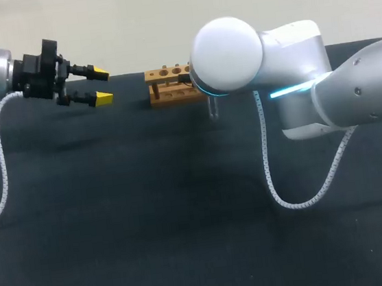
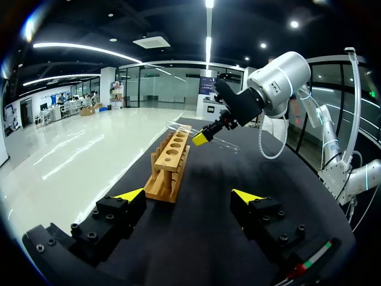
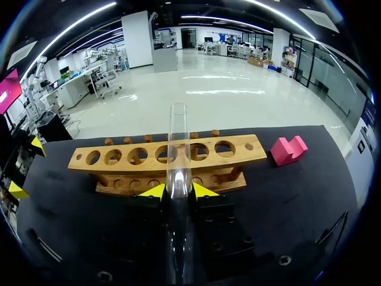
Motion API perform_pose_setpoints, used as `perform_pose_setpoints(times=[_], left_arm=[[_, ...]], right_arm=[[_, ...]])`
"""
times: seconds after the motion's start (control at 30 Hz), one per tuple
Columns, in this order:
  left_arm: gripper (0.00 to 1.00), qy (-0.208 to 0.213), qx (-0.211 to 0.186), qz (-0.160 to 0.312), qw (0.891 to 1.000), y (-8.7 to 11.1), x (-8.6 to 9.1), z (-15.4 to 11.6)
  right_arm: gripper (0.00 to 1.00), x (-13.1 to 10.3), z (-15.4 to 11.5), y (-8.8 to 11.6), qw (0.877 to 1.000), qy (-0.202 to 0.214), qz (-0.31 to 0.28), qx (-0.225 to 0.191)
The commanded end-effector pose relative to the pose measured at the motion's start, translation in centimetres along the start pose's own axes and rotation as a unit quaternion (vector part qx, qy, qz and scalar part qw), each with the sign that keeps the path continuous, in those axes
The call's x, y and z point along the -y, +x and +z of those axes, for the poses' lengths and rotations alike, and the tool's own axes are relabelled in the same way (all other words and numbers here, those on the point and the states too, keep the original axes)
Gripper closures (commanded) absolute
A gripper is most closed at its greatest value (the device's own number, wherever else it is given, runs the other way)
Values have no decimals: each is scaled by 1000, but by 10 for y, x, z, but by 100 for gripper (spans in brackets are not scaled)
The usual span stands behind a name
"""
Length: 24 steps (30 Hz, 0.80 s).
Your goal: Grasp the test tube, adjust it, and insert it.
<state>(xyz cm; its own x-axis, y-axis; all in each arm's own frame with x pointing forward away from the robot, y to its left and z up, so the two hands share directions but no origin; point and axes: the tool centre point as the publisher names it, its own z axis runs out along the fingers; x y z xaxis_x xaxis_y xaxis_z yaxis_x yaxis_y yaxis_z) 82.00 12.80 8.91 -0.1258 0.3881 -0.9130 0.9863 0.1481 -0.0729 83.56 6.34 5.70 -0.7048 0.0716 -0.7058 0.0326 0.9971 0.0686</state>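
A clear glass test tube (image 3: 178,143) is held between the two yellow tips of my right gripper (image 3: 178,190), which is shut on it. The tube points over the wooden rack (image 3: 166,158), level with one of its middle holes. In the left wrist view the right gripper (image 2: 202,138) holds the tube (image 2: 178,126) nearly level, just above the far end of the rack (image 2: 169,161). In the head view my right arm hides that gripper; only a tube end (image 1: 213,109) shows beside the rack (image 1: 169,83). My left gripper (image 1: 103,85) stands open and empty, left of the rack.
A pink notched block (image 3: 289,149) lies on the black table beside one end of the rack. The left gripper's yellow tips (image 3: 16,190) show off the rack's other end. The black tabletop (image 1: 152,223) stretches wide in front of the rack.
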Motion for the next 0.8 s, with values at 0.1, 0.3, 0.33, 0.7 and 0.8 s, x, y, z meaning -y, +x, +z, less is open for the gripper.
perform_pose_setpoints(times=[0.1, 0.3, 0.33, 0.7, 0.8], left_arm=[[0, 1, 1, 2, 1000, 1, -1, 0], [0, 1, 1, 2, 1000, 1, -1, 0], [0, 1, 1, 2, 1000, 1, -1, 0], [0, 1, 1, 2, 1000, 1, -1, 0], [0, 1, 1, 2, 1000, 1, -1, 0]], right_arm=[[100, 0, 2, 2, 1000, -4, -1, -9], [100, 0, 5, 3, 1000, -12, -2, -27], [100, 0, 5, 4, 1000, -13, -2, -29], [100, 0, 10, 8, 998, -24, -5, -57], [100, 0, 11, 10, 998, -26, -4, -62]])
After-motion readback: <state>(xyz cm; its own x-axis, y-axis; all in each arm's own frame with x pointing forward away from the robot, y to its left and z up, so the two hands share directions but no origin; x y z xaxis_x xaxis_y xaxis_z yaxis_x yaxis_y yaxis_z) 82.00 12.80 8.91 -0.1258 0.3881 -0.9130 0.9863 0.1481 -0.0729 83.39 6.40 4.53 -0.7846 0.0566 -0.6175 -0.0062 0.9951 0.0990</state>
